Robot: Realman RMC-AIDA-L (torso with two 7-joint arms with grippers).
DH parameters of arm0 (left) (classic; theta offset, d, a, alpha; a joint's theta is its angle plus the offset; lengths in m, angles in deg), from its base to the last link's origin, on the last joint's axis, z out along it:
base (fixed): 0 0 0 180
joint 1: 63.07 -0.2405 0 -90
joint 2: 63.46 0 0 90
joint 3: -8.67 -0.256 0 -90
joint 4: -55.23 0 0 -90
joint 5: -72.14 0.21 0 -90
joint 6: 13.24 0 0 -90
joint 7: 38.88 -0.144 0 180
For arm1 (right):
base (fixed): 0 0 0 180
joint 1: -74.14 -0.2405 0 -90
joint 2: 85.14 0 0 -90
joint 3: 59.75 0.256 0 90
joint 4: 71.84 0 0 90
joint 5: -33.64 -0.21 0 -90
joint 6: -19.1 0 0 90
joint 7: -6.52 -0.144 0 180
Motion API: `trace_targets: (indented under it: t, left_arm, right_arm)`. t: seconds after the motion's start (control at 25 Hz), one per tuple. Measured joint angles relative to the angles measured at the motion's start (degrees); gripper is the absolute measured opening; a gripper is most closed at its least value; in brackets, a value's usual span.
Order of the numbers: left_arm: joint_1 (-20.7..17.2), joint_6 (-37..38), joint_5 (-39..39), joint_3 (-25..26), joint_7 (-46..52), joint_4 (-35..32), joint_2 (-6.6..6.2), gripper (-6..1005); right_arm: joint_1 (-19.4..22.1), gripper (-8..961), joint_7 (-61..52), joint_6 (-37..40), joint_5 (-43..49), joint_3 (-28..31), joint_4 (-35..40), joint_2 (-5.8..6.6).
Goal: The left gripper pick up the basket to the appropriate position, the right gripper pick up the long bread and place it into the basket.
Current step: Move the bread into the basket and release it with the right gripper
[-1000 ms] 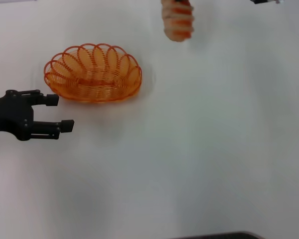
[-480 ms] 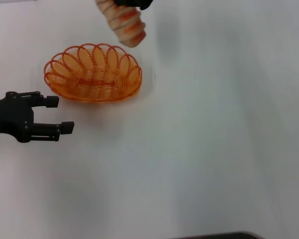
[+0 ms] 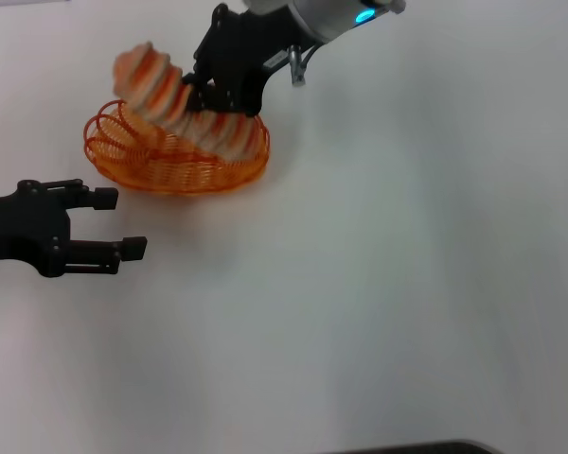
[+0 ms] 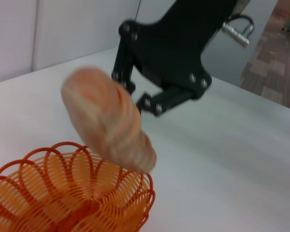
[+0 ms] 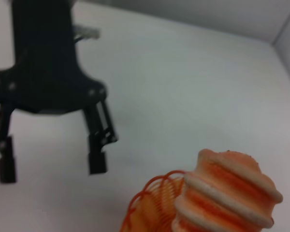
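Note:
The orange wire basket (image 3: pixel 175 175) stands on the white table at the far left. My right gripper (image 3: pixel 204 97), on its silver wrist with a blue light, is shut on the long bread (image 3: pixel 161 90) and holds it tilted over the basket, its lower end inside the rim. My left gripper (image 3: pixel 123 224) is open and empty, just in front of the basket's left end and apart from it. The left wrist view shows the bread (image 4: pixel 108 125) above the basket (image 4: pixel 72 198) with the right gripper (image 4: pixel 142 94) behind. The right wrist view shows the bread (image 5: pixel 227 193), the basket rim (image 5: pixel 152 193) and the left gripper (image 5: pixel 50 166).
The white table (image 3: pixel 388 284) stretches bare to the right of and in front of the basket. A dark edge (image 3: pixel 417 447) shows at the near bottom of the head view.
My right gripper has carried the bread from the far edge leftward and down over the basket. My left gripper has shifted slightly right and stays open.

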State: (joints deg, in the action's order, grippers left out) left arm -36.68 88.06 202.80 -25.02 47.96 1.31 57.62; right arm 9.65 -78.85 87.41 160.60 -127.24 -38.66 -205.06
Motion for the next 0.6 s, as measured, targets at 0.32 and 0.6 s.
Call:
trace_targets:
  t: [0.32, 0.6]
  left_arm:
    - [-0.35, -0.5, -0.21, 0.11, -0.08, 0.64, 0.13, 857]
    - [-0.75, -0.5, -0.4, 0.24, -0.03, 0.66, 0.14, 857]
  right_arm:
    - [-3.62, 133, -0.35, -1.78, 0.01, -4.8, -3.97, -0.31]
    - [-4.44, 127, -3.07, -6.63, 0.03, -9.62, -4.82, -0.52]
